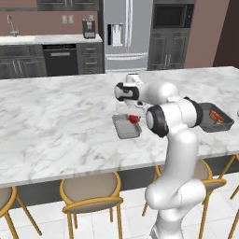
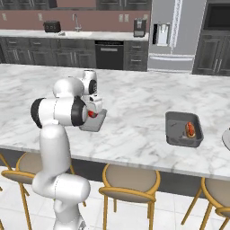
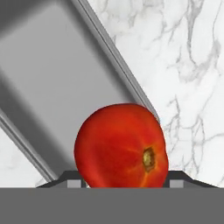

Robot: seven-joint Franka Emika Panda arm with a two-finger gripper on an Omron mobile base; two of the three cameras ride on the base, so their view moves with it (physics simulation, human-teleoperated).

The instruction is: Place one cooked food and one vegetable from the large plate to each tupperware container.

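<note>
My gripper point(image 3: 124, 181) is shut on a red tomato point(image 3: 120, 146), which sits between the two finger tips. In the base views the tomato point(image 1: 134, 119) point(image 2: 92, 114) hangs just above the near tupperware container point(image 1: 125, 129) point(image 2: 94, 124), over its rim. That container's grey floor point(image 3: 52, 78) looks bare below the tomato. The second tupperware container point(image 1: 219, 128) point(image 2: 177, 128) lies further right on the island and holds a hot dog point(image 1: 215, 115) point(image 2: 190, 129). A sliver of the large plate point(image 2: 226, 139) shows at the right edge.
Both tubs rest on a wide marble island point(image 1: 56, 121) point(image 2: 134, 108). Wooden stools point(image 1: 91, 193) point(image 2: 130, 182) line its near side. My own arm point(image 1: 175, 116) blocks part of the space between the tubs. Kitchen cabinets and a fridge stand behind.
</note>
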